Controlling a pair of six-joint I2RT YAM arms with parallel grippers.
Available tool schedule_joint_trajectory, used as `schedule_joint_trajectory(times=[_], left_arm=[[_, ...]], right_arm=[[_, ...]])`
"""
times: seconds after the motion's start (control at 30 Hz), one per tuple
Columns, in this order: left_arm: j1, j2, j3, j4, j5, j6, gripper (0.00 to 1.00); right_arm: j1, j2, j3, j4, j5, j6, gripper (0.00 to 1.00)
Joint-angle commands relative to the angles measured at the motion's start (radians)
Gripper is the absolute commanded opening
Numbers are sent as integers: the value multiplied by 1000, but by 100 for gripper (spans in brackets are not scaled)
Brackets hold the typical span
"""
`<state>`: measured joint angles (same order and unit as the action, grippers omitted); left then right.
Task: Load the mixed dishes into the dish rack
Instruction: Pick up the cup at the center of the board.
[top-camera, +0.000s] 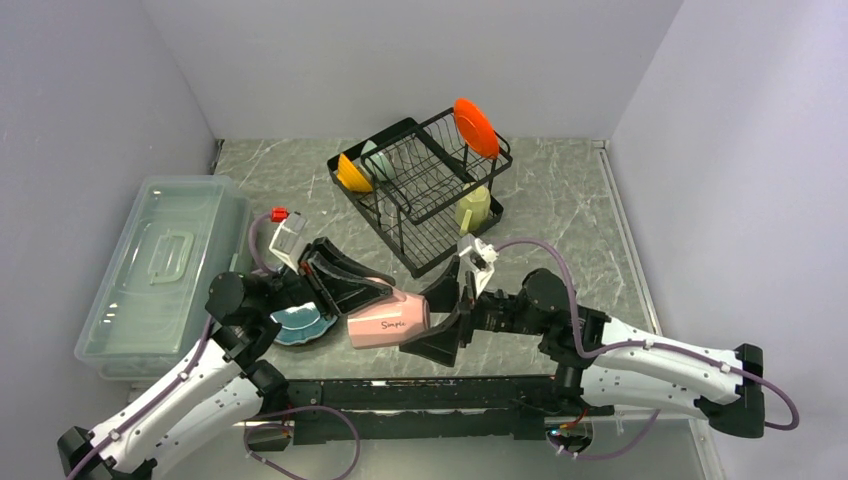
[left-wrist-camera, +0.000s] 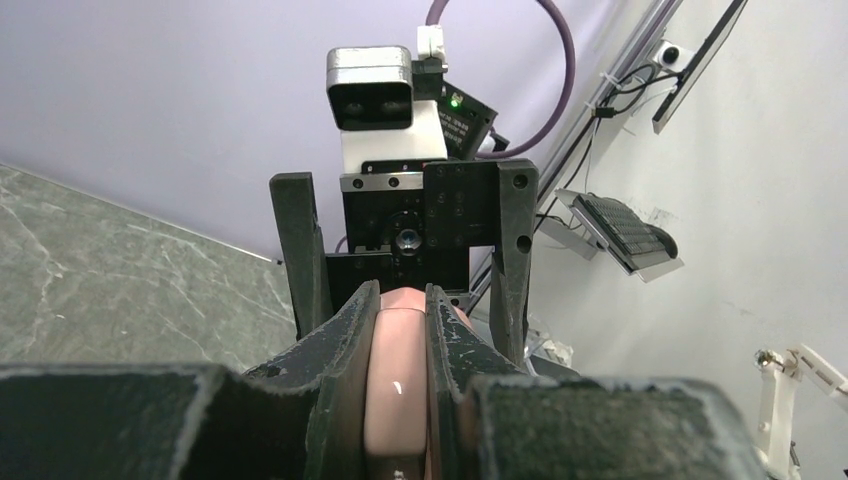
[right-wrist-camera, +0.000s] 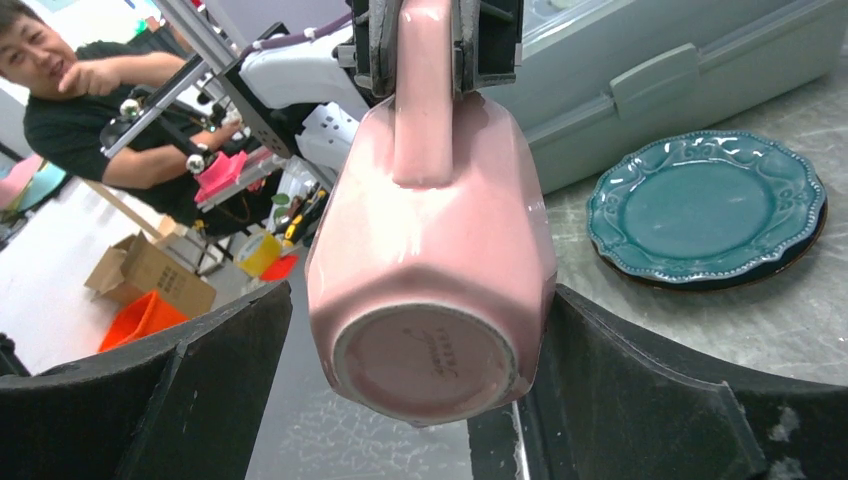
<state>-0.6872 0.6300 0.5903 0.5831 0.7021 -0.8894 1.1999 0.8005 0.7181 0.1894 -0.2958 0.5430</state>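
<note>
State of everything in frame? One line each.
left gripper: shut on the mug's handle.
right gripper: open, fingers flanking the mug's base.
pink mug: held sideways.
teal plates: stacked flat on table, not loaded.
orange-red plate: upright in dish rack, top tier.
orange-yellow bowl: on edge, lower tray.
pale green bowl: lower tray, behind it.
pale yellow mug: lower tray.
clear bin: lid shut.

The top view looks steeply down from the near edge over the whole worktop (top-camera: 560, 200), while both wrist views face each other closely, sharing the pink mug (top-camera: 390, 320).
</note>
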Motion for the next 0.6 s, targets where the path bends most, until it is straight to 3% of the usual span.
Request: schedule_joint_trajectory(times=[0.0,0.3,0.57], left_arm=[[-2,-17,-19,177,-99,-52,0],[-2,-19,-43,264,-158,-83,0],[-1,2,-55,321,-188,-90,0]], right_arm=[[13,-57,-73,189,99,33,100],[22,-98,-237,487,259,75,100],[47,-6,-340,842,341,58,100]])
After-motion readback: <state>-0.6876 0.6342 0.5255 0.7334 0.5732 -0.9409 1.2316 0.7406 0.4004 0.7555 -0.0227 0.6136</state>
